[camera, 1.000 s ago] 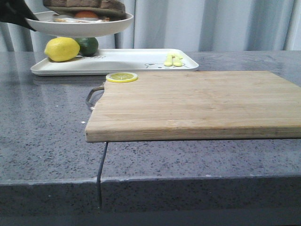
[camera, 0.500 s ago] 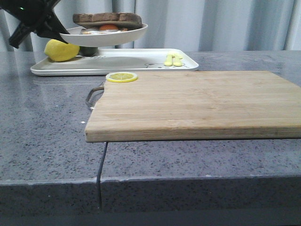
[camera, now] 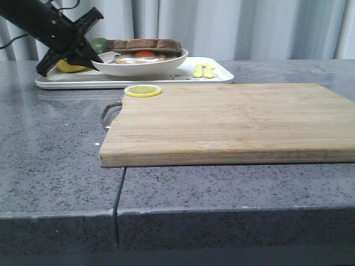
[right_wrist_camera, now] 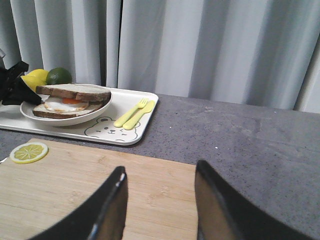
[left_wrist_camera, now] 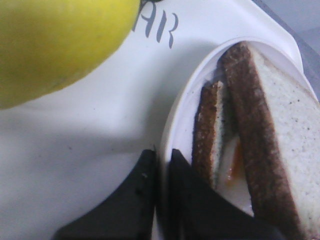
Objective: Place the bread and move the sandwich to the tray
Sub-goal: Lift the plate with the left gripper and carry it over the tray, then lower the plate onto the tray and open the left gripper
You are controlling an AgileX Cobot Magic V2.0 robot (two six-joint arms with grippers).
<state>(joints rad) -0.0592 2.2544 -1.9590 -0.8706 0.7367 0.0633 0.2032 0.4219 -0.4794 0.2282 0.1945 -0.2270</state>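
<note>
The sandwich (camera: 143, 50), a fried egg with orange yolk between brown-crusted slices, lies on the round white plate (camera: 166, 64). The plate is just above the white tray (camera: 217, 77) at the back left. The pale bread slice (left_wrist_camera: 287, 125) is the sandwich's top. My left gripper (camera: 100, 57) is shut on the plate's left rim, one finger (left_wrist_camera: 142, 175) outside the rim (left_wrist_camera: 197, 90) and one inside. My right gripper (right_wrist_camera: 160, 172) is open and empty above the wooden board (right_wrist_camera: 75, 190). The sandwich (right_wrist_camera: 70, 99) and tray (right_wrist_camera: 137, 134) also show in the right wrist view.
A lemon (camera: 67, 67) and a lime (camera: 99, 44) sit on the tray behind my left gripper. A yellow fork and knife (camera: 203, 70) lie at the tray's right end. A lemon slice (camera: 143, 90) lies on the board's far left corner (camera: 233, 122). Curtains hang behind.
My left gripper has carried the plate with the sandwich down and to the right, from high above the tray's left end to just above the tray.
</note>
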